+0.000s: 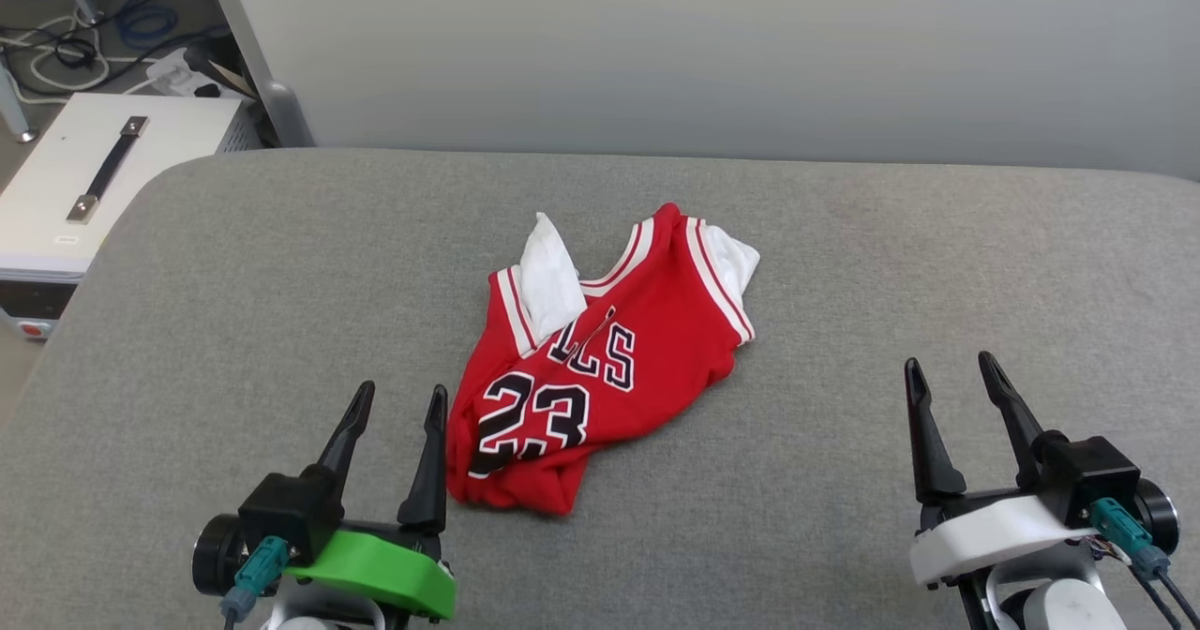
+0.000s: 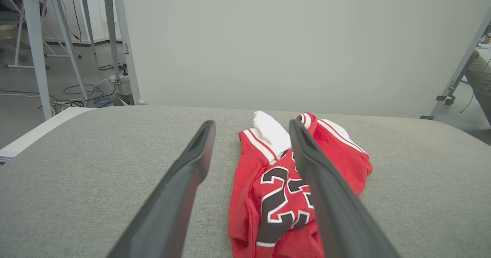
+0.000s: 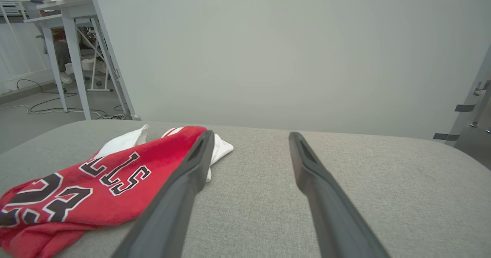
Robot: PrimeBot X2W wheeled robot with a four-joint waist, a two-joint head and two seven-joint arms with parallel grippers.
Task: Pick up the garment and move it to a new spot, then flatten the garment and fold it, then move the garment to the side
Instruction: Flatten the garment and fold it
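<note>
Standing released with its two dark fingers parted and nothing between them, the left pincer (image 1: 402,390), on a green wrist collar, sits at the near left of the grey tabletop (image 1: 844,283). Its inner finger is just beside the garment's (image 1: 600,367) nearest corner, and the two do not touch. The right pincer (image 1: 950,361), on a white collar, is likewise released and empty at the near right, well apart from the cloth, with bare grey fabric under its fingers. The red garment lies crumpled near the middle of the tabletop, slanting from the near left to the far right. The black number 23 outlined in white faces up at the end nearer the robot, and above it the letters "LLS" show where a fold hides the rest of the word. One white sleeve pokes up at the far left of the bundle, beside white-and-red striped trim, and a second white sleeve spills out at the far right. In the left wrist view the number lies between that pincer's fingers (image 2: 184,189); in the right wrist view the garment lies to the left of that pincer's fingers (image 3: 322,196). Beyond the tabletop's far edge rises a plain pale wall (image 1: 656,49). Off its far left corner stands a white case (image 1: 103,171) with a black handle, with cables (image 1: 84,39) on the floor behind it.
</note>
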